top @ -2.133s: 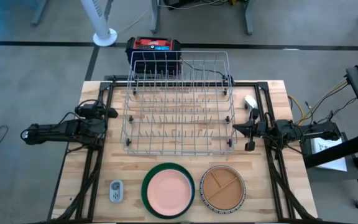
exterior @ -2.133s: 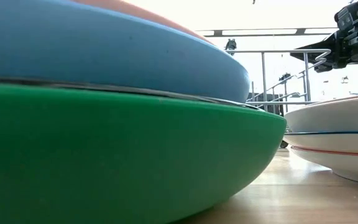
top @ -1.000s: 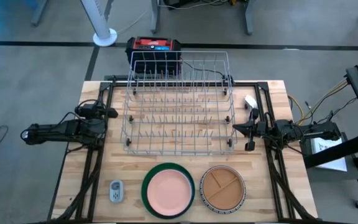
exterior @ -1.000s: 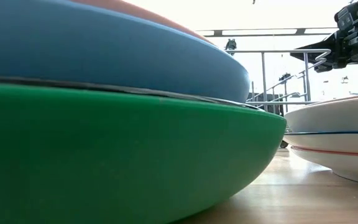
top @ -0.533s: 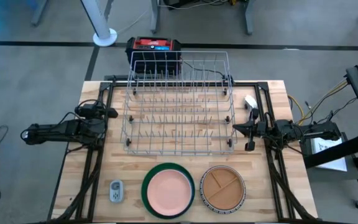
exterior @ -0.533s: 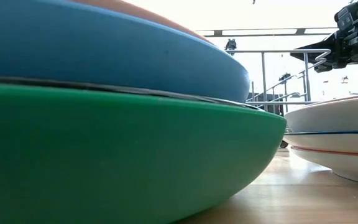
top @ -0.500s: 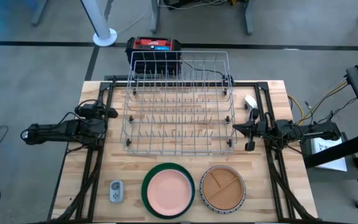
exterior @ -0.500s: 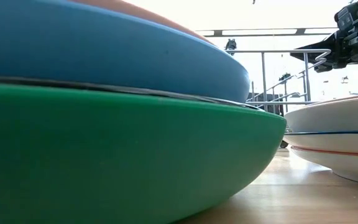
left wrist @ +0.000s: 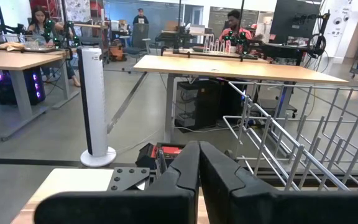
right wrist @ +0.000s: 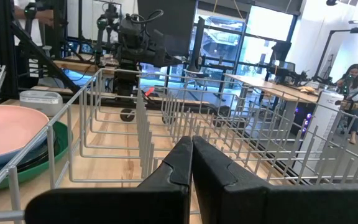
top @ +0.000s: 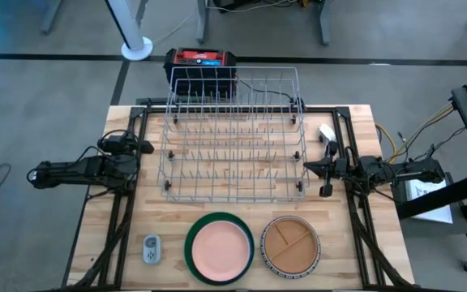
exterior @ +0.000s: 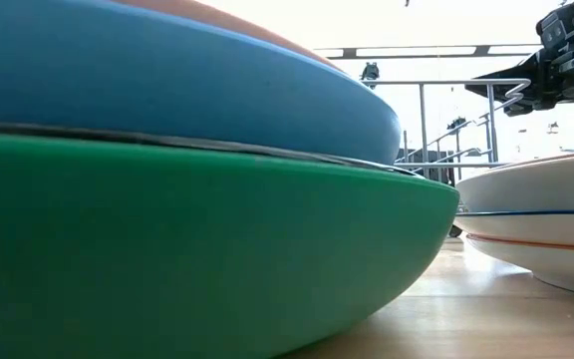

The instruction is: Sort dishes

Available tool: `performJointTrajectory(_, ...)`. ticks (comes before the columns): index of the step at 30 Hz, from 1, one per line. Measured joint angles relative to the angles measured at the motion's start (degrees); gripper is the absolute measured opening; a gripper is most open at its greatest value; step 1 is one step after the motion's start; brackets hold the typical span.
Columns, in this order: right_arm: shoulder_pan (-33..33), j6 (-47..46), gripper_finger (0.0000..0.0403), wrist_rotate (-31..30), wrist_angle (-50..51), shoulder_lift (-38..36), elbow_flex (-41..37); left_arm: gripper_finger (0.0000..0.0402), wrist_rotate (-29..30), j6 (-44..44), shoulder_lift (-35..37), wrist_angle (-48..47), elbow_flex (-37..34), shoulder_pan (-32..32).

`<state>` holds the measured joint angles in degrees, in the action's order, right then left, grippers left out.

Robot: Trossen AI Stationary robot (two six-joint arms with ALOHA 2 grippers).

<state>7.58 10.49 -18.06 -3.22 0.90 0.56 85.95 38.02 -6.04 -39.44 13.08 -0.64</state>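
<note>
Nothing has moved since the earlier frames: both arms, the rack and both stacks sit exactly where they were.

Biggest thing on the wooden table is the silver wire rack, filling the middle and reaching to the 12 o'clock edge, with nothing in its tines. A narrow strip of bare wood runs down each side of it, at 9 and at 3 o'clock, and that is where the arms lie. A wider band of open wood stretches along the 6 o'clock edge, broken only by the dishes and a gadget.

The left arm lies low at 9 o'clock, its left gripper pointing in at the rack's side wall and stopping just short of it, fingers pressed together on nothing. The right arm mirrors it at 3 o'clock; the right gripper sits just beside the rack's near corner, jaws likewise closed and empty.

The dishes are in two stacks at 6 o'clock, just beside each other. Toward 7 o'clock, a pink plate tops a blue dish, all nested in the large green bowl. Toward 5 o'clock, a tan divided plate rests on a striped white bowl.

Smallest, a small grey gadget lies near the green bowl, toward the 8 o'clock corner.
</note>
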Motion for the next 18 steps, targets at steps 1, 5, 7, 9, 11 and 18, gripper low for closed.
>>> performJointTrajectory(1, 0.0, -0.01, 0.0002, 0.0, 0.0, -0.02, 0.0, 0.0, 0.0, 0.02, 0.0, 0.0, 0.02, 0.0)
performJointTrajectory(5, 0.0, 0.0, 0.0002, 0.02, 0.0, -0.02, 0.0, 0.0, -0.01, 0.0, 0.01, 0.0, 0.0, -0.01)
performJointTrajectory(7, 0.0, -0.01, 0.0002, 0.01, 0.0, -0.01, 0.0, 0.0, 0.0, 0.01, 0.02, 0.01, 0.0, 0.0)
performJointTrajectory(9, 0.02, 0.0, 0.0002, -0.01, 0.0, -0.02, 0.01, 0.0, -0.01, 0.01, 0.0, 0.01, 0.01, 0.0)
performJointTrajectory(11, 0.0, -0.01, 0.0002, 0.0, 0.0, -0.01, 0.01, 0.0, -0.02, 0.02, 0.0, 0.02, 0.0, 0.0)
performJointTrajectory(18, -0.01, 0.0, 0.0002, 0.0, 0.0, -0.01, 0.0, 0.0, -0.02, 0.02, 0.02, 0.4, 0.02, 0.0)
